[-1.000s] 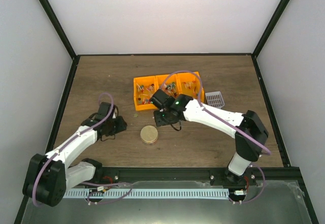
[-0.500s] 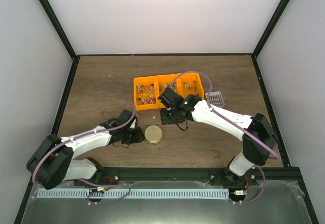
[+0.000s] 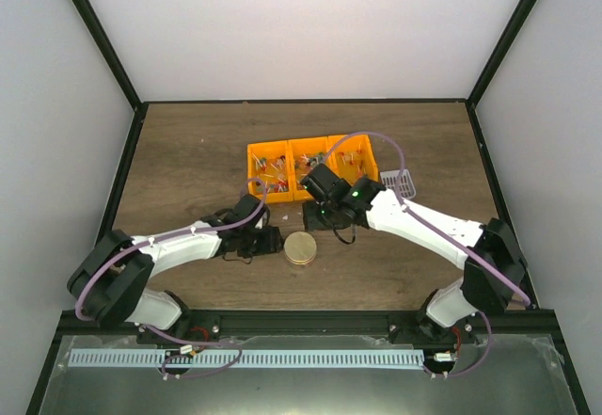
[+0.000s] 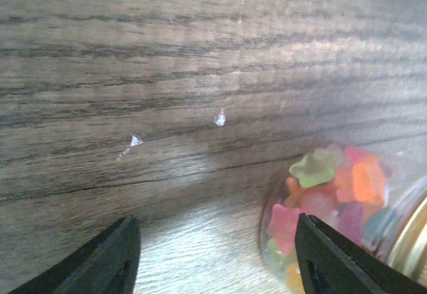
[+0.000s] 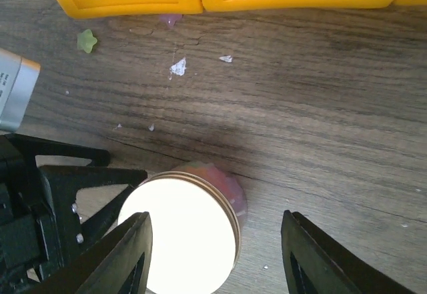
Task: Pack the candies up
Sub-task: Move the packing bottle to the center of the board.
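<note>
Looking from above, the left gripper point(image 3: 271, 242) has slid right to just beside the jar point(image 3: 302, 247), itself nudged toward the right gripper point(image 3: 325, 219); the left wrist view shows jaws spread wide, candies point(image 4: 333, 191) packed in the glass, ungripped; the right wrist view shows wide jaws hovering over the lid point(image 5: 180, 234), as the left gripper pushes the jar along the table

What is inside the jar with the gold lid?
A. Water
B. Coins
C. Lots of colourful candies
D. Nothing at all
C: pink, orange and green candies show through the clear side of the jar under its gold lid.
</note>
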{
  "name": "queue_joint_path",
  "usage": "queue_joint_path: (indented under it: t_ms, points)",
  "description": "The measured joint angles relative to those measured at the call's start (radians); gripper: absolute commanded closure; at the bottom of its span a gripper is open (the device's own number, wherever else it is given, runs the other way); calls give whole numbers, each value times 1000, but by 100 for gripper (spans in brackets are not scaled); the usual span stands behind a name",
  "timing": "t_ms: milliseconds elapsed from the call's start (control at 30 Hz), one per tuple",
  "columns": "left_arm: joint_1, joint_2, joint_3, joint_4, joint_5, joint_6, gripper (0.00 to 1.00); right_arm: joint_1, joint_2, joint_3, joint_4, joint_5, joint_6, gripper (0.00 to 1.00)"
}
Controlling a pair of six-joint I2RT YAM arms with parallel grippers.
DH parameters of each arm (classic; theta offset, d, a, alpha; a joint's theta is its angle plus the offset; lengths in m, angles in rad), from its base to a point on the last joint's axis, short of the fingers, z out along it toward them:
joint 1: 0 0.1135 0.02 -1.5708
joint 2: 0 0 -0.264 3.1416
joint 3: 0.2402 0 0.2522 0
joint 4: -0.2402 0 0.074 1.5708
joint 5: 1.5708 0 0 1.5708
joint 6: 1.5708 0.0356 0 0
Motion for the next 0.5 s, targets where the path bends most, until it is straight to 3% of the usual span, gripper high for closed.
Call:
queue_joint_path:
  t_ms: [300, 500]
  points:
    - [87, -63, -48, -6, 84, -231, 24, -22, -80, -43, 7, 17, 26, 39]
    - [130, -113, -92, -31, 166, -403, 31, -22, -90, -71, 14, 21, 34, 38]
